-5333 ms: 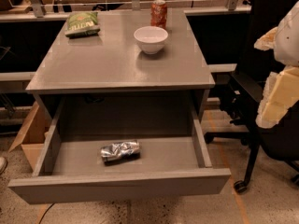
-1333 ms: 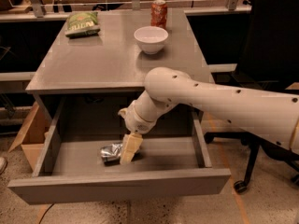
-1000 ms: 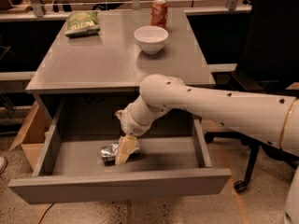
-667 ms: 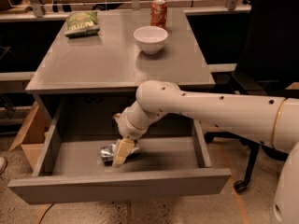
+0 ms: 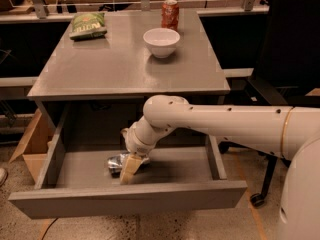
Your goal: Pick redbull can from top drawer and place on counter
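Note:
The redbull can (image 5: 115,162), a crinkled shiny silver can, lies on its side on the floor of the open top drawer (image 5: 125,199), left of middle. My gripper (image 5: 127,170) reaches down into the drawer from the right and sits right over the can's middle, covering part of it. The white arm (image 5: 210,121) crosses over the drawer's right side. The counter (image 5: 115,64) is the grey cabinet top above the drawer.
On the counter stand a white bowl (image 5: 161,41), a red-orange soda can (image 5: 170,14) behind it, and a green snack bag (image 5: 88,25) at the back left. A cardboard box (image 5: 31,144) sits left of the cabinet, and a black office chair (image 5: 285,79) to the right.
The arm came in from the right and went down into the drawer. Over the last second the gripper has crept left and lower onto the can, which has stayed in place.

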You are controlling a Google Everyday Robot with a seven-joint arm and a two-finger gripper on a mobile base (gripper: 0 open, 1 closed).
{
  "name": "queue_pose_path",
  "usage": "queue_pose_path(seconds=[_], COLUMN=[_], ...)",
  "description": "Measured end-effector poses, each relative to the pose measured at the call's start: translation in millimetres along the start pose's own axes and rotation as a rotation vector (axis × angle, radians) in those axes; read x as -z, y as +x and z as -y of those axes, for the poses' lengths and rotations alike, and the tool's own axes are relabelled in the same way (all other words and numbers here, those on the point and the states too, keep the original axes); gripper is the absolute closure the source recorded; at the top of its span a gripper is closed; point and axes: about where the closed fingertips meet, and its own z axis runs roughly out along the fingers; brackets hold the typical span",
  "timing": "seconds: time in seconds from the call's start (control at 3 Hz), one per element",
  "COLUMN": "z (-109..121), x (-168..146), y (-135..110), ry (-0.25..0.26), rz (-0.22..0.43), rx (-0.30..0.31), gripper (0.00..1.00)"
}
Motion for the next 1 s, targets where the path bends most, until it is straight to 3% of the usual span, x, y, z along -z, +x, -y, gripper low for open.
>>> queue_pose_path(seconds=[0.67,1.0], z=[-8,-8], x=[-13,-2], y=[10,10], ry=[-0.044,-0.054], rz=[0.038,0.093], rx=[-0.022,-0.017], gripper=[0.42,0.65])
